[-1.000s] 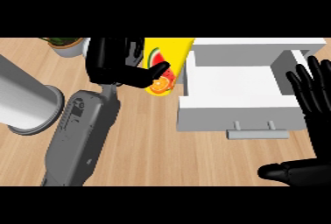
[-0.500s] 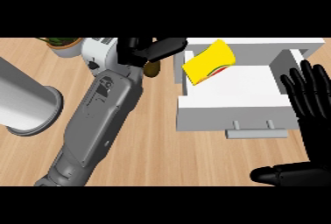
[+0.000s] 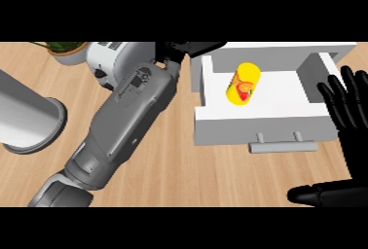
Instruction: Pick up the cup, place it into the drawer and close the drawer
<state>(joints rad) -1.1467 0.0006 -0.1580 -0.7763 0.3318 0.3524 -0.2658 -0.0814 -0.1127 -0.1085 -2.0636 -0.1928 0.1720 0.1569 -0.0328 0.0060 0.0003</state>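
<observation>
Where yellow cup [image 3: 244, 83] lies (rounded), white drawer [image 3: 259, 127].

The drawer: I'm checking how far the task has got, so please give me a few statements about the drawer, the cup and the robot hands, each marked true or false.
1. The yellow cup lies on its side inside the white drawer. True.
2. The drawer is shut. False: it stands open, its handle toward the robot.
3. The left robot hand is curled round the cup. False: it is at the drawer's far left corner, apart from the cup.
4. The right robot hand is open, fingers up, at the view's right edge. True.
5. A grey cylinder stands inside the drawer. False: it is on the wooden counter at the left.
</observation>
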